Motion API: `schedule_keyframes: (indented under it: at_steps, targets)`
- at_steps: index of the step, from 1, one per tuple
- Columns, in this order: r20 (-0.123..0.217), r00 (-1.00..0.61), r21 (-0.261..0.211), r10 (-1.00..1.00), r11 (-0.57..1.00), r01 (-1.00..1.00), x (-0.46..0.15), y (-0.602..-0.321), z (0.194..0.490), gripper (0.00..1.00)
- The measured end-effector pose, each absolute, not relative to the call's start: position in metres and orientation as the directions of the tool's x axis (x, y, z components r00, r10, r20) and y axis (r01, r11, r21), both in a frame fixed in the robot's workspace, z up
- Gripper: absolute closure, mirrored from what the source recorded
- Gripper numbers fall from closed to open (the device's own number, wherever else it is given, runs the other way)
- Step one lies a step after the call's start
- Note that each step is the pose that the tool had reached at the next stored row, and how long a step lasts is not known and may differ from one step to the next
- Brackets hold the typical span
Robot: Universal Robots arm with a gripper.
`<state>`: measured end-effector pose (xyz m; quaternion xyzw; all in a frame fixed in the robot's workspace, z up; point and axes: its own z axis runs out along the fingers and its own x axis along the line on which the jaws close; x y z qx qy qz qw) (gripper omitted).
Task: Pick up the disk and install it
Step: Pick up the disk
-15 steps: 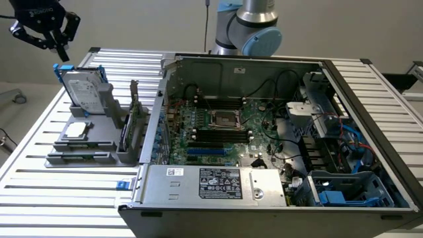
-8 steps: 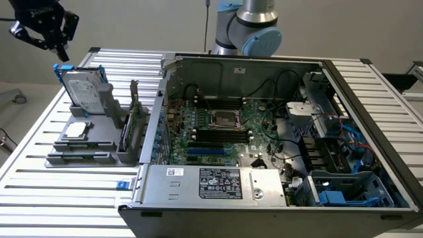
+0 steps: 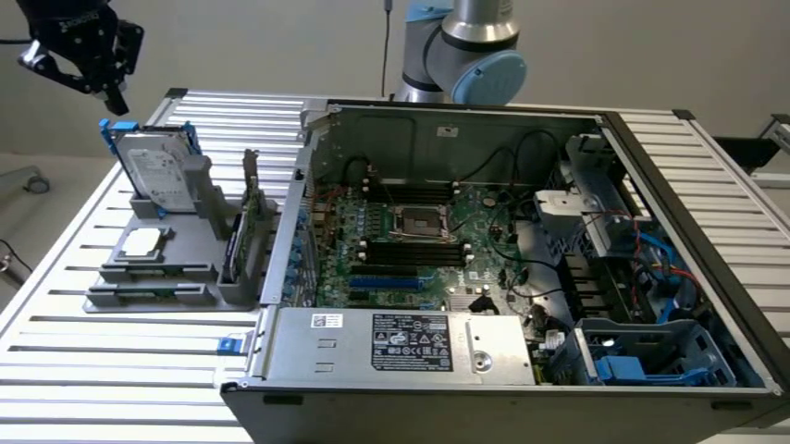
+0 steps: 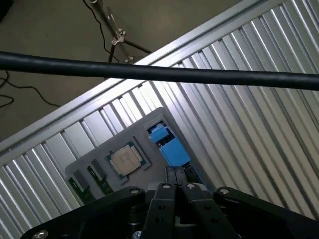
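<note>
In the exterior view you see the arm (image 3: pixel 469 46) rising behind the open computer case (image 3: pixel 445 129). Its wrist reaches far to the exterior view's left, beyond the case. There the fingers (image 3: pixel 114 92) hang in the air and point down at a slant. They are pressed together and hold nothing.

The disk (image 3: pixel 161 166) stands upright on its edge in the grey holder (image 3: pixel 185 268) on the desk (image 3: pixel 74 370). It is just under the fingertips and apart from them. A square chip (image 3: pixel 140 242) lies flat in the same holder, in front of the disk. In the near corner of the case on the exterior view's right sits a blue cage (image 3: pixel 654 356).

In the wrist view you look down along the fingers (image 4: pixel 167 196), and here the closed tips meet with no gap. Past them you see the blue top edge of the disk (image 4: pixel 169 147). The chip (image 4: pixel 127 160) lies beside it on the holder (image 4: pixel 149 119). The ribbed desk (image 4: pixel 249 124) is all around. A black cable (image 4: pixel 159 73) crosses in front of the camera.
</note>
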<state>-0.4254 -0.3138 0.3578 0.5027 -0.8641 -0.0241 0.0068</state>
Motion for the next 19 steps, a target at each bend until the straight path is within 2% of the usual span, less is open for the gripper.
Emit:
schedule_keyframes:
  at_steps: [19]
  targets:
    - [-0.013,-0.171,0.048,-0.985,0.17,-0.984,-0.4254,-0.3138,0.3578,0.89]
